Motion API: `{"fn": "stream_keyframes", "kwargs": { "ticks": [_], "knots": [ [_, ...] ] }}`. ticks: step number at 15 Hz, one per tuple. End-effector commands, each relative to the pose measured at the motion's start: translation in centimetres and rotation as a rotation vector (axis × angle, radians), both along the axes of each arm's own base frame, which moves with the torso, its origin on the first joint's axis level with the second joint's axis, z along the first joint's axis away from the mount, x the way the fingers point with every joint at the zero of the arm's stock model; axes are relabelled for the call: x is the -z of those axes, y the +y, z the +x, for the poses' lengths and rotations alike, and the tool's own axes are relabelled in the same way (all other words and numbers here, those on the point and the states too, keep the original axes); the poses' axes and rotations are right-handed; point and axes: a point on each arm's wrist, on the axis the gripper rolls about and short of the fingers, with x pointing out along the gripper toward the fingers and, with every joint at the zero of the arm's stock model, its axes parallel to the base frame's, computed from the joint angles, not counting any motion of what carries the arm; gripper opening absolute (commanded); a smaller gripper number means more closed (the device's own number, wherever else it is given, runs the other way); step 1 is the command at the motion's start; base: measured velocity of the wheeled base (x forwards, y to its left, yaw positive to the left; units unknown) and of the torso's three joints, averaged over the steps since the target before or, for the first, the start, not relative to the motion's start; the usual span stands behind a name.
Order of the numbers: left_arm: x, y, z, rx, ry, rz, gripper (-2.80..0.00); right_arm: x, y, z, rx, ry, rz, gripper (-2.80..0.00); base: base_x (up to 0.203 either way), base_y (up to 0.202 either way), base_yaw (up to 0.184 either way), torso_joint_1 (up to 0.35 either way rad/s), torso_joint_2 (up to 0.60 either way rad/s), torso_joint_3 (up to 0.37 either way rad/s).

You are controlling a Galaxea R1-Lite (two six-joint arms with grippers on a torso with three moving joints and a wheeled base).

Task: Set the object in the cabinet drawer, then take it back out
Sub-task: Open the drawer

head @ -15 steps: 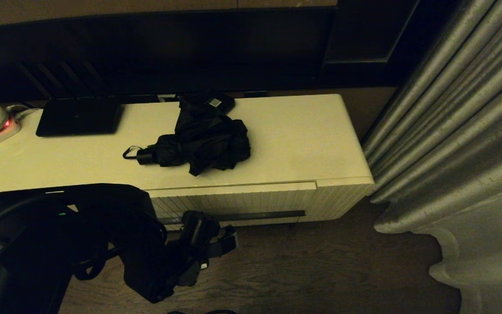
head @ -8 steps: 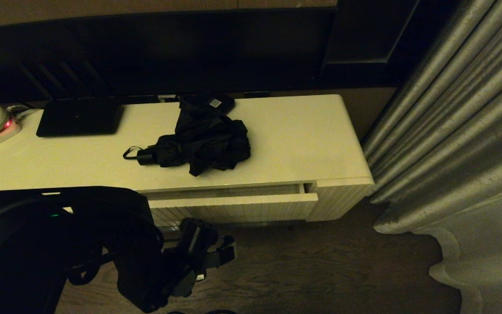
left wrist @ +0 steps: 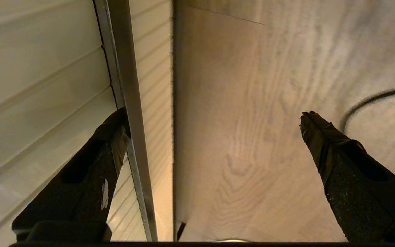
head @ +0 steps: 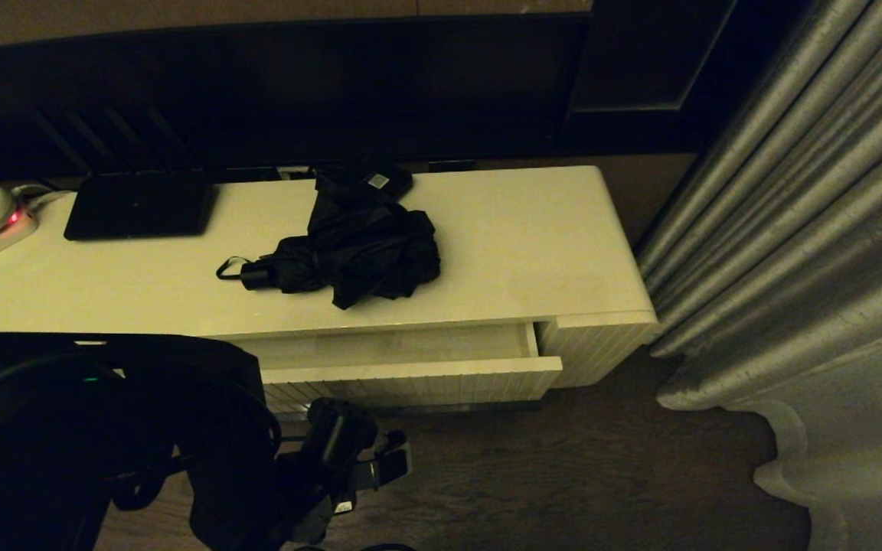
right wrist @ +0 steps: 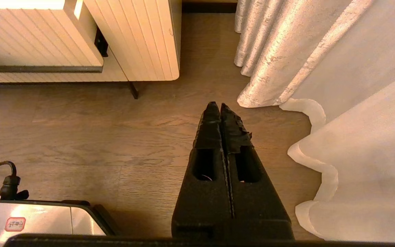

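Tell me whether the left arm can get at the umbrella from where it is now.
Probably yes. The umbrella lies uncovered on the cabinet top, nothing over it. The left gripper hangs open, low by the drawer front, and must rise over that part-open drawer first.

Legible text: none that you can read. The small box [head: 374, 180] at the back of the cabinet top carries a pale sticker, its print too small to tell. A white tag with a red border [right wrist: 15, 224] sits on the robot's base [right wrist: 39, 219]; its marks are illegible.
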Motion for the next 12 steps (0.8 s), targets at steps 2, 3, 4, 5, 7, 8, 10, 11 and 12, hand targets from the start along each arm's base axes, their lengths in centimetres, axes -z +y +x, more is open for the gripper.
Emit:
{"fn": "stream_keyframes", "kwargs": {
  "ticks": [2, 3, 4, 5, 7, 8, 10, 11, 12],
  "knots": [
    [-0.8, -0.2, -1.2, 0.026, -0.005, 0.004, 0.00, 0.0, 0.0, 0.0, -0.001, 0.001, 0.000, -2.80, 0.000, 0.000, 0.000, 0.000, 0.00, 0.000],
    [-1.0, -0.2, -1.8, 0.034, 0.001, 0.004, 0.00, 0.0, 0.0, 0.0, -0.001, 0.001, 0.000, -2.80, 0.000, 0.000, 0.000, 0.000, 0.00, 0.000],
    [-1.0, -0.2, -2.2, 0.037, 0.007, 0.005, 0.00, 0.0, 0.0, 0.0, -0.001, 0.001, 0.000, -2.80, 0.000, 0.000, 0.000, 0.000, 0.00, 0.000],
    [-1.0, -0.2, -2.3, 0.038, 0.009, 0.006, 0.00, 0.0, 0.0, 0.0, -0.001, 0.001, 0.000, -2.80, 0.000, 0.000, 0.000, 0.000, 0.00, 0.000],
    [-1.0, 0.0, -3.1, 0.043, 0.028, 0.012, 0.00, 0.0, 0.0, 0.0, -0.001, 0.001, 0.000, -2.80, 0.000, 0.000, 0.000, 0.000, 0.00, 0.000],
    [-0.9, 0.1, -3.5, 0.045, 0.037, 0.013, 0.00, 0.0, 0.0, 0.0, -0.001, 0.001, 0.000, -2.80, 0.000, 0.000, 0.000, 0.000, 0.00, 0.000],
    [-0.7, 0.2, -4.5, 0.050, 0.056, 0.013, 0.00, 0.0, 0.0, 0.0, -0.001, 0.001, 0.000, -2.80, 0.000, 0.000, 0.000, 0.000, 0.00, 0.000],
    [-0.7, 0.2, -4.6, 0.051, 0.056, 0.013, 0.00, 0.0, 0.0, 0.0, -0.001, 0.001, 0.000, -2.80, 0.000, 0.000, 0.000, 0.000, 0.00, 0.000],
    [-0.6, 0.2, -4.7, 0.052, 0.054, 0.010, 0.00, 0.0, 0.0, 0.0, -0.001, 0.001, 0.000, -2.80, 0.000, 0.000, 0.000, 0.000, 0.00, 0.000]
  ]
}}
